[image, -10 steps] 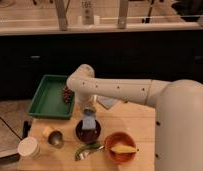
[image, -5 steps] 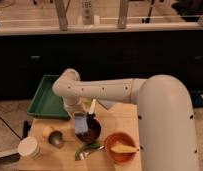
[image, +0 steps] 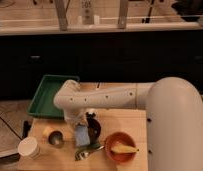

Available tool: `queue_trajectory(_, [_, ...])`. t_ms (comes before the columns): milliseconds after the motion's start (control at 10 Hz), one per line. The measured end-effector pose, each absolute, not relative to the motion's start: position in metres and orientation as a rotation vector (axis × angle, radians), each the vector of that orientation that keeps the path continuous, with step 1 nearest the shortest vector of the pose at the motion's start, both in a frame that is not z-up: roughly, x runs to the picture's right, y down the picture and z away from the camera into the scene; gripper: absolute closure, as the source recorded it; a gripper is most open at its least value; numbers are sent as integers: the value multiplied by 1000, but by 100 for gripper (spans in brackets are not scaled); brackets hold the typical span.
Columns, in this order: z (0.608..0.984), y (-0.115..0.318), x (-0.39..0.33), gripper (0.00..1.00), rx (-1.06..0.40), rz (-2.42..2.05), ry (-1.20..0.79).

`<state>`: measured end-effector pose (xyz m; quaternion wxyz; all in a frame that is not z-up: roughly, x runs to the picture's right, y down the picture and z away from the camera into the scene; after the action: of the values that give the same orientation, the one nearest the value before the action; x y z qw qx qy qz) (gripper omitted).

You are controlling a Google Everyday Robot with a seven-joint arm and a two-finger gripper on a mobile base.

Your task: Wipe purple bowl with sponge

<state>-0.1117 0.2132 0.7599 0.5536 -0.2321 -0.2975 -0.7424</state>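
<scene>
The purple bowl [image: 94,128] is a small, almost black bowl on the wooden table [image: 140,125], partly hidden by my arm. The sponge [image: 81,135] is a pale blue-grey block at the bowl's left rim, hanging down over its front-left edge. My gripper [image: 82,126] points down from the white arm directly above the sponge and is shut on its top. The bowl's inside is mostly hidden by the gripper and sponge.
An orange bowl [image: 120,146] with a yellow item stands to the front right. A green curved object [image: 89,151] lies in front of the dark bowl. A metal cup [image: 56,138], a yellow object [image: 46,131] and a white cup [image: 29,147] stand at the left. A green tray [image: 45,95] is behind.
The arm has swung left, and its elbow now sits over the tray's edge. The gripper with the sponge has shifted from over the bowl to its left rim.
</scene>
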Motion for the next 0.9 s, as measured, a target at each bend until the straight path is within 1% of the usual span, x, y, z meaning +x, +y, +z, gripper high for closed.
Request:
queue_trajectory(200, [758,220,-88,100,-545,-1719,-710])
queue_trajectory(500, [758,219,-51,100,-544,-1642,-695])
queue_trajectory(900, [762,193,-25,100,-525,-1564,-651])
